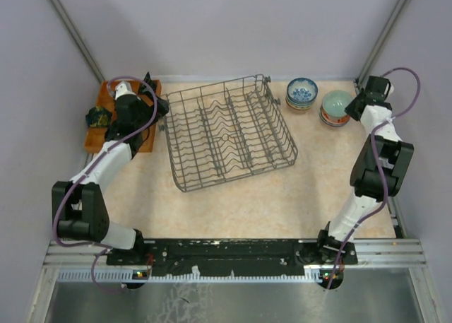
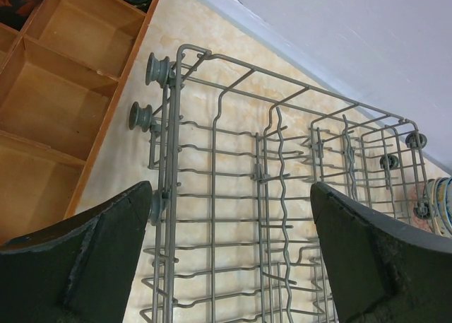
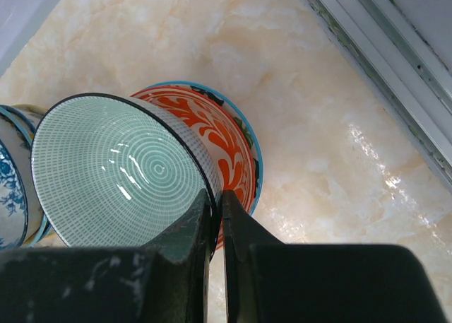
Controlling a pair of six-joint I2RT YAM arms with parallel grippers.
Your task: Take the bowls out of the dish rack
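Now, right arm (image 1: 374,164) bent, right pincer (image 3: 217,196) gripping green bowl (image 3: 120,167) rim, left pincer (image 2: 231,192) spread over dish rack (image 1: 229,132).

The tray (image 1: 94,141) lies left of the dish rack (image 1: 229,128), bowls (image 1: 302,91) right.

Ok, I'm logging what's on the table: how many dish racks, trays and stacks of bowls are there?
Dish rack: 1
Orange tray: 1
Bowl stacks: 2, the blue-and-white stack and the pale green-topped stack
Total: 4
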